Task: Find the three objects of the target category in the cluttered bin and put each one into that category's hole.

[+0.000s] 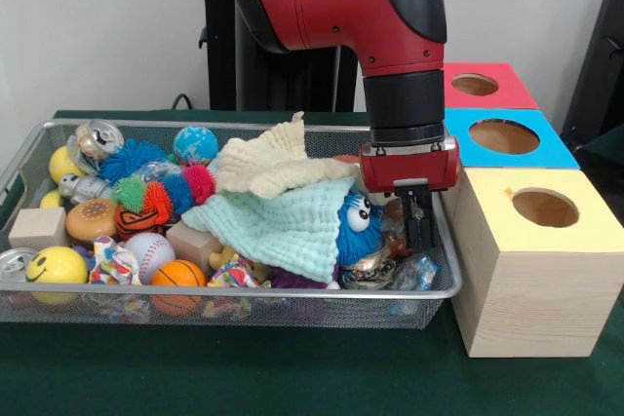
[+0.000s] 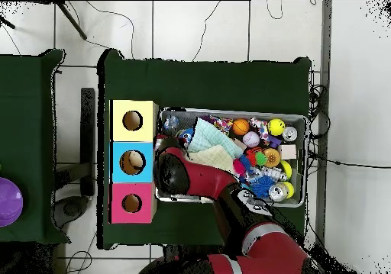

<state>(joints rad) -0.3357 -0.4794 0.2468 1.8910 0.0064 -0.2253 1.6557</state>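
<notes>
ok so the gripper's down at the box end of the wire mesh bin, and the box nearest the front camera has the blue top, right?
Not quite: the nearest wooden box has a yellow top; blue is the middle one. The front view shows it. The gripper is indeed down at that end of the wire mesh bin.

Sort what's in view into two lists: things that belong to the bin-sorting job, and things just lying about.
Job:
- wire bin of mixed toys and cloths
- yellow box, blue box, red box, each with a hole on top
- gripper, down in the bin beside the yellow box

Lying about:
- purple bowl on the side table
- cables on the floor
</notes>
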